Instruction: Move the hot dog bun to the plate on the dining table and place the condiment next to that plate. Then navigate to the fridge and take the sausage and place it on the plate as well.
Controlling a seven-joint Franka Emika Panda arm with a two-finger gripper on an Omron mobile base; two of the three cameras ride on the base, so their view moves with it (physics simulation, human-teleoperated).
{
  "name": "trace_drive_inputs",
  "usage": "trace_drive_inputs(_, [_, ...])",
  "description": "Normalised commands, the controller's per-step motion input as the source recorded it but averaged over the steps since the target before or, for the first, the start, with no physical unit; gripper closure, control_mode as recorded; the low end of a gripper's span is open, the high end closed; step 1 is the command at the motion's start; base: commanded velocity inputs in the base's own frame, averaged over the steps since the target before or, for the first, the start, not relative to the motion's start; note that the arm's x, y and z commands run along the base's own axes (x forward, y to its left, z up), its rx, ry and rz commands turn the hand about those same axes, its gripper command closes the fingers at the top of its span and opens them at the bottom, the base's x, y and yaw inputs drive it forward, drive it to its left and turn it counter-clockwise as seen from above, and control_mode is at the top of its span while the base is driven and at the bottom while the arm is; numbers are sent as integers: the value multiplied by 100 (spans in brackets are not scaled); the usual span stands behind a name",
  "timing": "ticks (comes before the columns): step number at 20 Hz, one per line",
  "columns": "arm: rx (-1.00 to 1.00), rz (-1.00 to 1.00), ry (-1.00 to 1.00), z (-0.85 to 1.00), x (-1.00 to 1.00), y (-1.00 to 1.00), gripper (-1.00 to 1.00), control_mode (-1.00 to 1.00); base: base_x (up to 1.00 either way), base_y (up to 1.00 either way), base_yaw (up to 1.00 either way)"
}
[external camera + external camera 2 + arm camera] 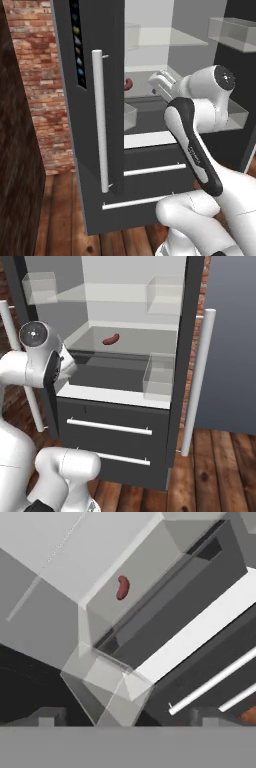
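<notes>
The fridge stands open in front of me. On its grey middle shelf lies the slim red-brown sausage, which also peeks past the door edge and sits far up the shelf. My gripper hovers at the front of that shelf, short of the sausage and off to its right. In the hand view the gripper is open, with nothing between its fingertips. The hot dog bun, the plate, the condiment and the dining table are out of view.
The left fridge door, with its long pale handle, stands close beside my arm. The right door is swung wide. Clear bins sit on the shelves. Two drawers lie below. A brick wall is to the left.
</notes>
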Motion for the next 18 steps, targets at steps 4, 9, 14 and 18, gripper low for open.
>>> trace_drive_inputs(4, [34,15,17,-4,84,-4,-100,-100,0,0,0])
trace_drive_inputs(9, [27,11,10,-18,67,34,-100,-100,0,0,0])
trace_drive_inputs(14, [20,8,7,-20,36,52,-100,-100,0,0,0])
trace_drive_inputs(18, [16,9,1,-17,3,59,-100,-100,0,0,0])
